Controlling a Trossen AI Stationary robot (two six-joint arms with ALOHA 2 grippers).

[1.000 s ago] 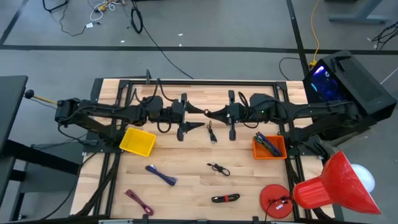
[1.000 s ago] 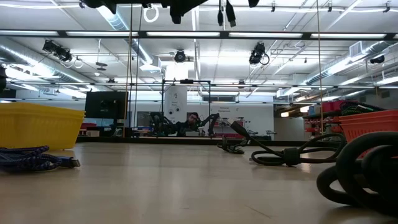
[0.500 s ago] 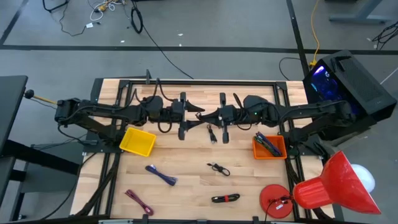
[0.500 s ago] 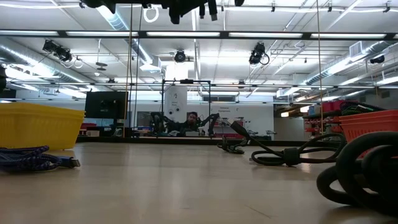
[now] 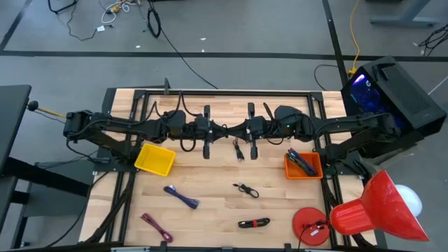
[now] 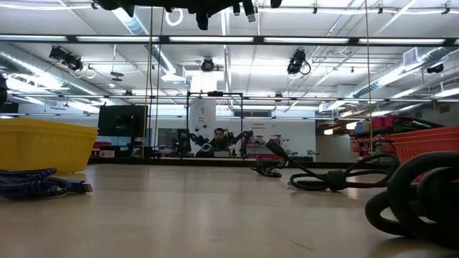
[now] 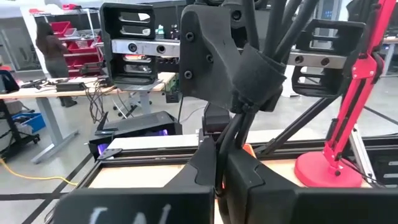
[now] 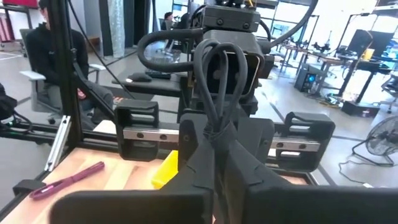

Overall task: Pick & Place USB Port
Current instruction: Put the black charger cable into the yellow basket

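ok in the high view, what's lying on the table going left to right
yellow bin → purple cable → blue cable → small black cable → red-black cable → orange bin → red lamp base

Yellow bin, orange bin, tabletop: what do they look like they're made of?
Yellow bin: probably moulded plastic; uniform saturated colour, smooth thin walls.
Orange bin: likely the same plastic; flat even colour, cables lying inside.
Tabletop: looks like wood, butcher-block or laminate; pale plank strips with grain lines and a matte finish.
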